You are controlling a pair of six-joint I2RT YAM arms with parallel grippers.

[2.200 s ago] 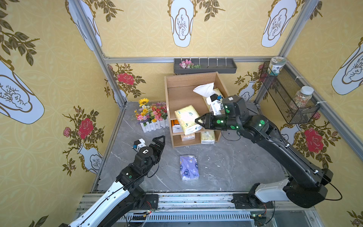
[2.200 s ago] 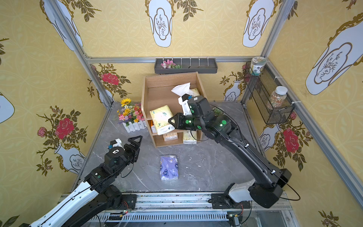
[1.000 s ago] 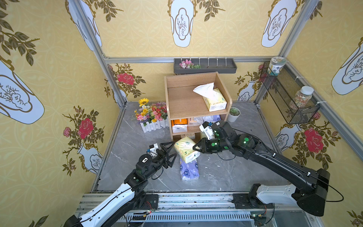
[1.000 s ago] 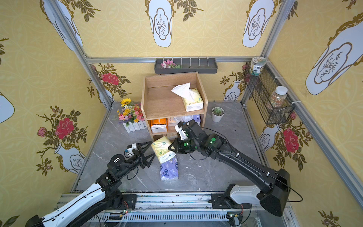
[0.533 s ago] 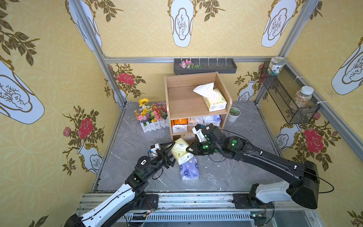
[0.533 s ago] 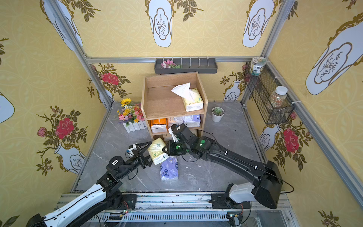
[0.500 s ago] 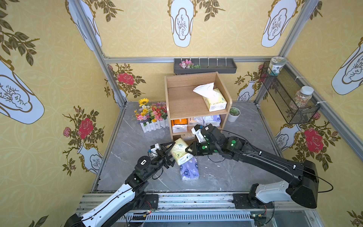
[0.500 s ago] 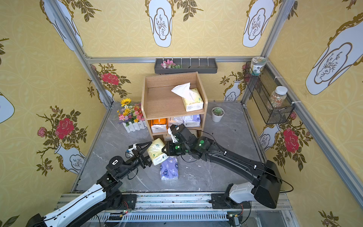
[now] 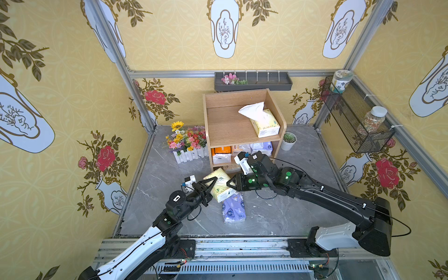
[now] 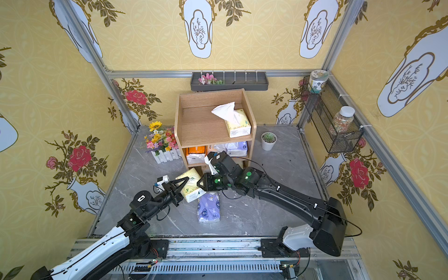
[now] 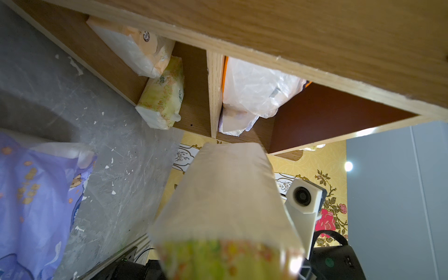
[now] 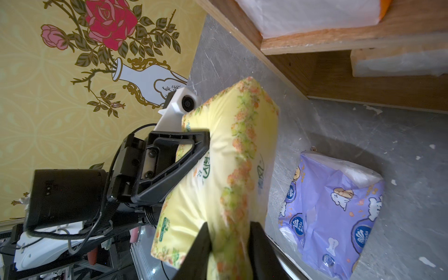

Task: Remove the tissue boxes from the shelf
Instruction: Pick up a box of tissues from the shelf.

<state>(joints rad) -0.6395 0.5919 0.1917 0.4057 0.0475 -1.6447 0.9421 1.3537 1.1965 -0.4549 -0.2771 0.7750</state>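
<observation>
Yellow pack (image 9: 219,185): out of the shelf, up in the air just in front of its bottom tier, tilted, between the two grippers. One corner hangs over the far end of the purple pack (image 9: 234,208).
Left gripper (image 9: 212,189): closed on the yellow pack's left end; a finger (image 12: 194,145) dents it.
Right gripper (image 12: 230,226): its fingers stand either side of the pack's other end and the pack fills the gap. Whether they press it I cannot tell.
Purple pack: flat on the grey floor (image 9: 291,206), in front of the shelf.
Shelf (image 9: 230,126), top: one tissue-out pack (image 9: 265,124), at the right, white tissue sticking up.
Shelf, middle: an orange pack (image 9: 220,151) on the left, a lavender pack (image 9: 263,148) on the right.
Shelf, bottom: a green-yellow pack (image 11: 162,97) and a pale orange pack (image 11: 135,46), a gap between them.
Wire basket (image 9: 351,126): two jars (image 9: 373,118).
Wall tray (image 9: 266,86): pink flowers (image 9: 230,78) at its left end.
White pot (image 9: 287,145): a succulent (image 9: 289,137), just right of the shelf.
</observation>
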